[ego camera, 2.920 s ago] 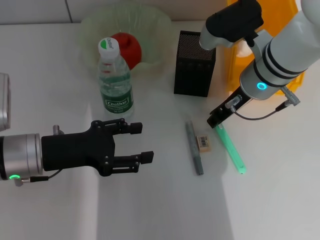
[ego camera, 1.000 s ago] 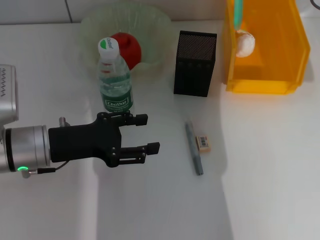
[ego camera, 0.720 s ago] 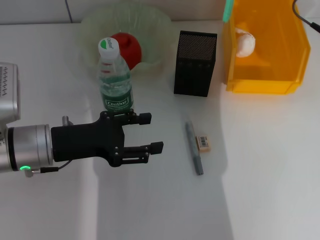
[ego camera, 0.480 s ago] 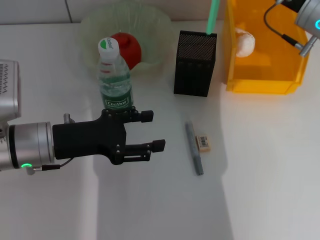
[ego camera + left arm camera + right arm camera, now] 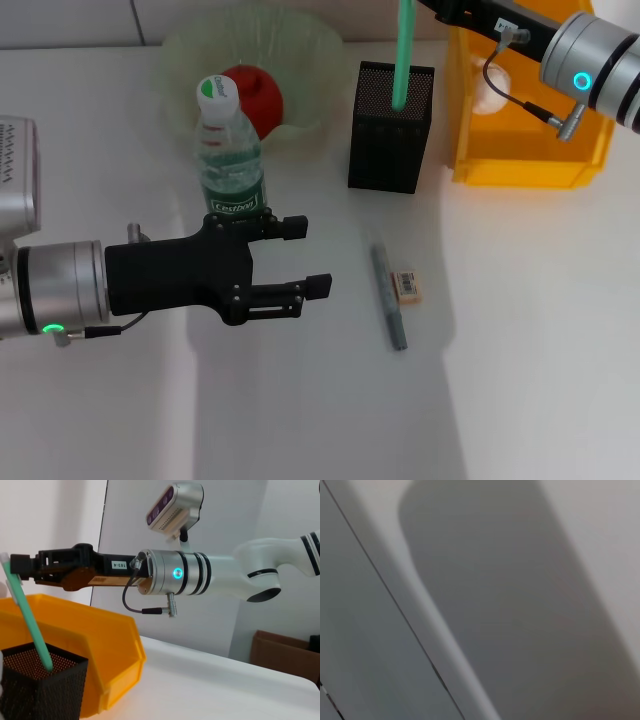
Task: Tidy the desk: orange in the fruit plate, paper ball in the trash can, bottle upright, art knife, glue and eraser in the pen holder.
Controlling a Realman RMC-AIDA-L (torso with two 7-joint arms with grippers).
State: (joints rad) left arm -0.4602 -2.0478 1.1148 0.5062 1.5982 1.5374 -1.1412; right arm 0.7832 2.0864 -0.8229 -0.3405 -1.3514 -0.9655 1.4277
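My right gripper [image 5: 16,564] is shut on the top of a slim green stick [image 5: 403,55]. It holds the stick upright, with the lower end inside the black mesh pen holder [image 5: 390,135]. In the left wrist view the green stick [image 5: 31,625] dips into the pen holder [image 5: 45,692]. A slim grey stick [image 5: 388,296] and the beige eraser [image 5: 406,286] lie on the desk in front of the holder. My left gripper [image 5: 308,256] is open and empty, just in front of the upright bottle [image 5: 230,160]. The orange [image 5: 255,95] is in the fruit plate [image 5: 300,45]. The paper ball [image 5: 490,97] lies in the trash can [image 5: 530,165].
The white desk stretches right of and in front of the two loose items. The right arm [image 5: 590,65] reaches across above the trash can. The right wrist view shows only a blurred grey surface.
My right arm has carried the green stick left from above the trash can to the pen holder, and its lower end now sits inside. My left gripper has edged slightly right.
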